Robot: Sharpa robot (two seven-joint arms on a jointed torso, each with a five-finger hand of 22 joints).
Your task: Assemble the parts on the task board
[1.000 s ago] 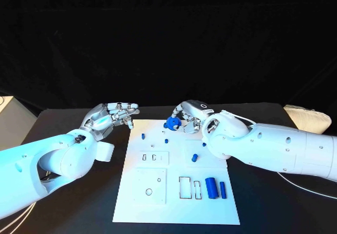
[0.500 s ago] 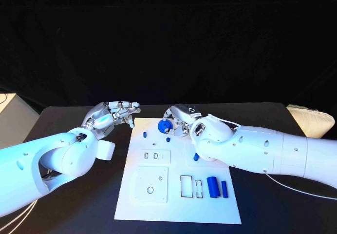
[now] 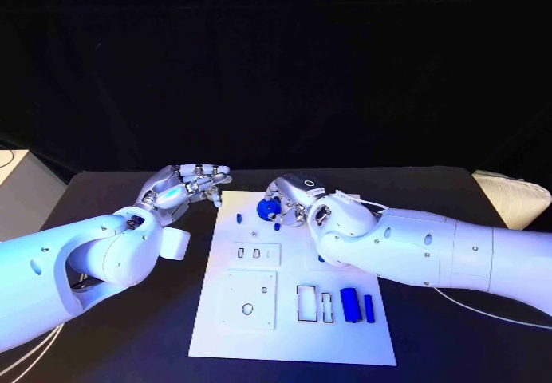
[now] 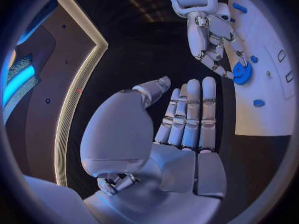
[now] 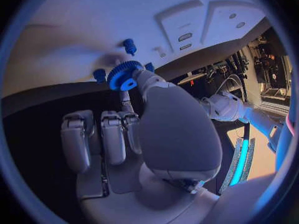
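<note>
From my seat, starting on the left: the left hand (image 3: 184, 187) hovers over the black table (image 3: 127, 335) just off the far left corner of the task board (image 3: 288, 335). Its fingers (image 4: 190, 114) are stretched out straight, side by side, palm empty, nothing in it.

Moving across, the task board sits in the middle of the table. Near its far edge there's a small blue peg (image 3: 237, 217) standing on the left, then the right hand (image 3: 297, 199) right next to it. That hand is pinching a blue gear (image 3: 267, 209) between its fingertips (image 5: 144, 77), holding it right at the board's far end. Whether the gear actually touches the board, I can't tell. In the right wrist view the gear's teeth are clear and three small blue pegs (image 5: 129, 46) stand close by on the white surface.

Further along, the board has raised plates with slots and holes, and near the front right there are two blue cylinders (image 3: 348, 308) lying side by side beside a rectangular cutout (image 3: 306, 303).
</note>
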